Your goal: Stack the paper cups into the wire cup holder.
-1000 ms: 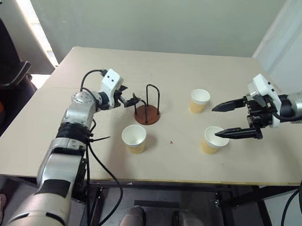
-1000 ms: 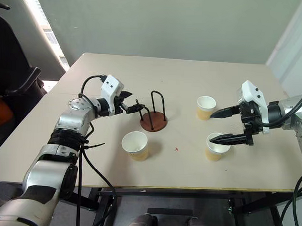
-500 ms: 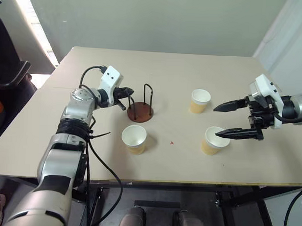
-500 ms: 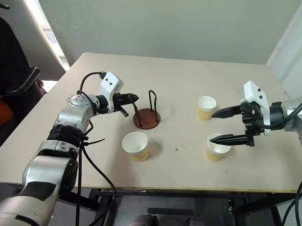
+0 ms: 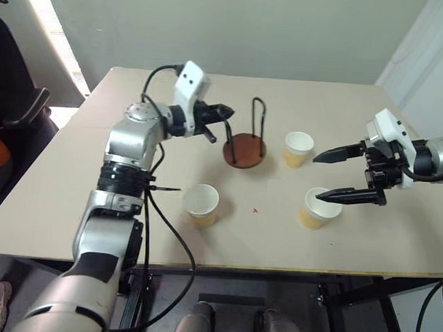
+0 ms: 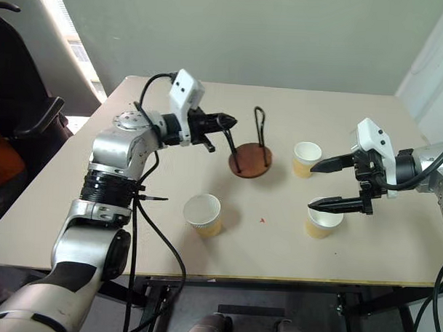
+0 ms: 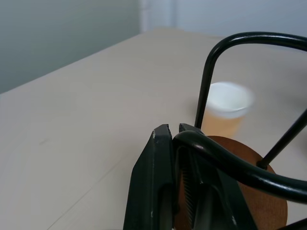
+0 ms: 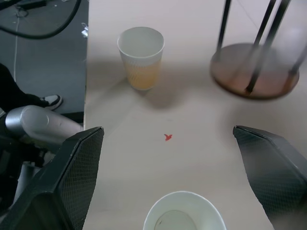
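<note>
Left wrist view: left tool (image 7: 175,139) clamped on wire cup holder (image 5: 245,148) loop, holder lifted, tilted | right tool (image 5: 338,174) wide over nearest of the paper cups (image 5: 316,206) on tabletop (image 5: 297,96) | step: repositioning holder | next: set holder upright, release.

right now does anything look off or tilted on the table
Yes: the wire cup holder is tipped, its disc base lifted right off the table, because the left hand is shut on one of its wire loops. All three paper cups stand upright, nothing spilled.
</note>
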Controlling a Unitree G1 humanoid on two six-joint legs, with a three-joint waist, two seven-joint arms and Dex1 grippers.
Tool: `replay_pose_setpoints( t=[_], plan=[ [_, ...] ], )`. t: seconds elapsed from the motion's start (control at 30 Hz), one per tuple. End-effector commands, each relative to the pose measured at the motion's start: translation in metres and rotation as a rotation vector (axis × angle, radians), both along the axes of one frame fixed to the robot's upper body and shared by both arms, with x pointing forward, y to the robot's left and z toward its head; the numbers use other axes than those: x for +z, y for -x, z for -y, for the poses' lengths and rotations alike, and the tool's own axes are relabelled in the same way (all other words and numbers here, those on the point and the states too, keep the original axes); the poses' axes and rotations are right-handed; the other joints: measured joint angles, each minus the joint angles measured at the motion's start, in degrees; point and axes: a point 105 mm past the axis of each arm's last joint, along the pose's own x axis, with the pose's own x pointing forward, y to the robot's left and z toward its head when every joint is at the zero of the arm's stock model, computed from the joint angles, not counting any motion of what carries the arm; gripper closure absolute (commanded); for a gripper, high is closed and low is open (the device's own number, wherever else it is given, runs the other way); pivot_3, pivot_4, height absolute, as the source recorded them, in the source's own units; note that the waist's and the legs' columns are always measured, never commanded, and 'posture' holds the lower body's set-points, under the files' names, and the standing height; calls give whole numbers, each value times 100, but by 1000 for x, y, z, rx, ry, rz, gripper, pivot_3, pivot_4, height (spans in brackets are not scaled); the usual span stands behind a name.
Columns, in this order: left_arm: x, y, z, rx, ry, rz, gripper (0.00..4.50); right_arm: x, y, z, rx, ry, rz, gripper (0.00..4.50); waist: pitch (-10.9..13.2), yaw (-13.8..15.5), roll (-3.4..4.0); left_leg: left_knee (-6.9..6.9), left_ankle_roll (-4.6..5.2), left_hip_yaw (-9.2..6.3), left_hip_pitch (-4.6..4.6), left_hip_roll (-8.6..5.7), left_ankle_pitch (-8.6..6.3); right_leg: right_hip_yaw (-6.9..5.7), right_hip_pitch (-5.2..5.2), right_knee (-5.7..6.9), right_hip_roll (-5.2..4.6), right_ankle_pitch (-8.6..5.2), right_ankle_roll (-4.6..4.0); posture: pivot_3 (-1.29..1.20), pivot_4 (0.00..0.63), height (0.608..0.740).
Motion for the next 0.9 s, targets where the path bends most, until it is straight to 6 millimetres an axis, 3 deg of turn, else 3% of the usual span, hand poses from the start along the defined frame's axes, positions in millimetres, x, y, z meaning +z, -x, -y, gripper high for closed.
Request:
replay_pose_setpoints(
  t=[0.03, 0.17, 0.3, 0.37, 0.8, 0.9],
  plan=[
    [-13, 32, 23, -125, -55, -23, 4413, 6, 9, 1, 18, 20, 29, 0, 0, -6, 0, 4, 3, 1, 4, 0, -2, 0, 5, 1, 1, -5, 5, 0, 150, 740],
    [-34, 51, 31, -182, -135, -33, 4413, -1, 8, 7, 1, 64, 33, 0, 1, -7, -1, 11, 4, 1, 3, 2, -4, 1, 4, 6, 1, -5, 5, 0, 150, 740],
    [-46, 55, 36, -176, -135, -53, 4413, -3, 7, 14, -25, 90, 36, 0, 1, -8, -1, 24, 19, -2, 10, 4, -14, 2, 17, 10, 0, -2, 0, 0, 150, 740],
    [-50, 58, 38, -186, -142, -60, 4413, -3, 6, 17, -42, 99, 38, 0, 1, -8, -1, 30, 74, -3, 16, 3, -47, 2, 26, 9, -3, 0, -1, 0, 150, 740],
    [-88, 61, 37, -129, -261, -88, 4413, -3, 4, 19, -56, 103, 47, 0, 0, -2, 0, 58, 58, -2, 16, 3, -54, 2, 36, 7, -4, 2, -3, 0, 150, 740],
    [-88, 59, 36, -115, -256, -96, 3670, -5, 4, 17, -47, 103, 44, 0, 0, -4, 0, 60, 55, -1, 17, 3, -56, 2, 40, 0, -4, 1, -4, 0, 150, 740]
  ],
)
